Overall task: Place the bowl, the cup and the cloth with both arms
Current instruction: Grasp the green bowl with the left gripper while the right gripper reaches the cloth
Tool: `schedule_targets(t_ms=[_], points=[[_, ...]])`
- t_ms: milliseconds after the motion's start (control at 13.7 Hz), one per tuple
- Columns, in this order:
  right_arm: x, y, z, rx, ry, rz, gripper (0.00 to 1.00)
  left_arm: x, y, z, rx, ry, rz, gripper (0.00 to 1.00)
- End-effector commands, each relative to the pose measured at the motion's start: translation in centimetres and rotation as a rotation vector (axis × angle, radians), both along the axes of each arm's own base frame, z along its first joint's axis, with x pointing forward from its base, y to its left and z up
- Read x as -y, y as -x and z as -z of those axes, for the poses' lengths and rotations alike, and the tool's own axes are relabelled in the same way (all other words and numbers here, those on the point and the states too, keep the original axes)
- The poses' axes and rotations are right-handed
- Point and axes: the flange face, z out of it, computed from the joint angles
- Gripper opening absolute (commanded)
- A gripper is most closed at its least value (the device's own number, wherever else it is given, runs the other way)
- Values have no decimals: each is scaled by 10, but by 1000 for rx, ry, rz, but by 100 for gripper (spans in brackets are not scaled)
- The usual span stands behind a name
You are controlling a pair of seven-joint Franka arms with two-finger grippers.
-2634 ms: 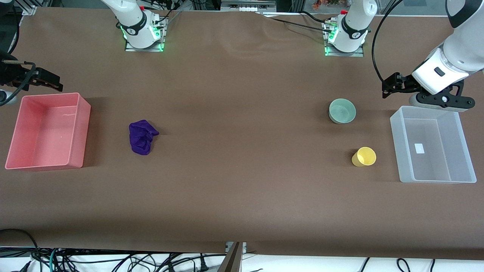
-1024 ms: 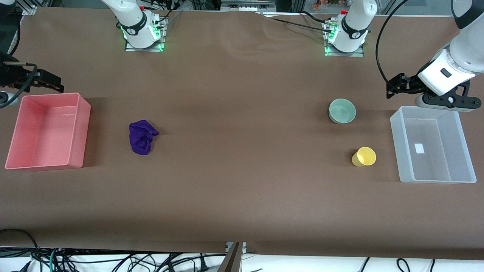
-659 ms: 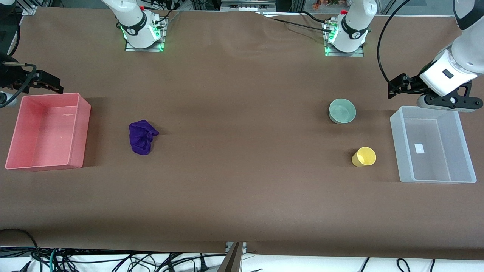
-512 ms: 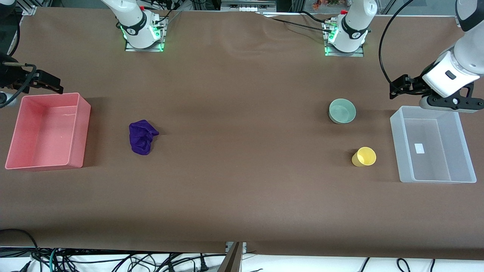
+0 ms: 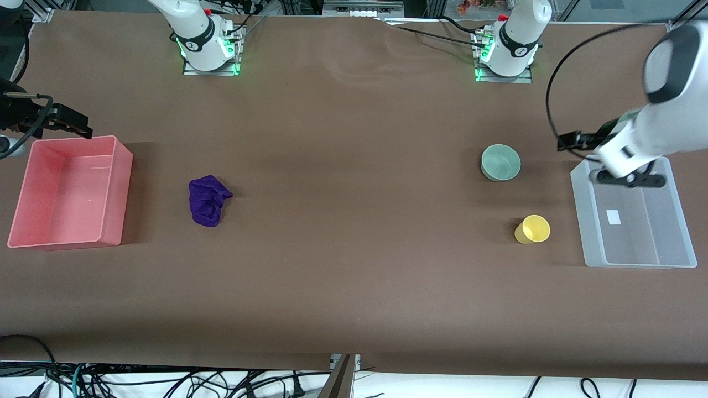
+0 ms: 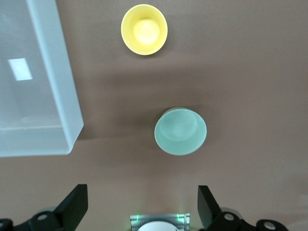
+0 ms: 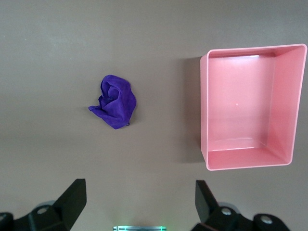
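Observation:
The pale green bowl [image 5: 500, 162] stands toward the left arm's end of the table, and it also shows in the left wrist view [image 6: 180, 131]. The yellow cup [image 5: 533, 229] stands nearer to the front camera than the bowl, beside the clear bin; the left wrist view shows it too [image 6: 144, 29]. The purple cloth [image 5: 208, 200] lies bunched beside the pink bin and shows in the right wrist view [image 7: 114, 100]. My left gripper [image 5: 578, 142] [image 6: 143, 208] is open and empty, high over the clear bin's corner. My right gripper [image 5: 66, 122] [image 7: 139, 204] is open and empty, high by the pink bin.
A clear plastic bin [image 5: 677, 213] [image 6: 53, 86] stands at the left arm's end of the table. A pink bin [image 5: 119, 193] [image 7: 204, 110] stands at the right arm's end. Both hold nothing. The arm bases [image 5: 207, 50] stand along the table's edge.
My left arm has swung so its hand sits lower in the front view, over the clear bin's edge. My right gripper has drifted slightly. Bowl, cup and cloth have not moved.

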Motion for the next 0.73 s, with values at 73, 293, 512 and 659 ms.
schedule_targets(t_ms=[73, 293, 512, 659], points=[[0, -29, 30, 1, 8, -13, 100, 9, 50, 97, 53, 21, 28, 100], [5, -64, 110, -53, 14, -13, 100, 26, 93, 180, 53, 37, 129, 100], [2, -74, 150, -36, 13, -27, 100, 22, 99, 237, 24, 115, 318, 100], [-6, -91, 212, -14, 13, -53, 100, 9, 97, 253, 36, 159, 416, 62]])
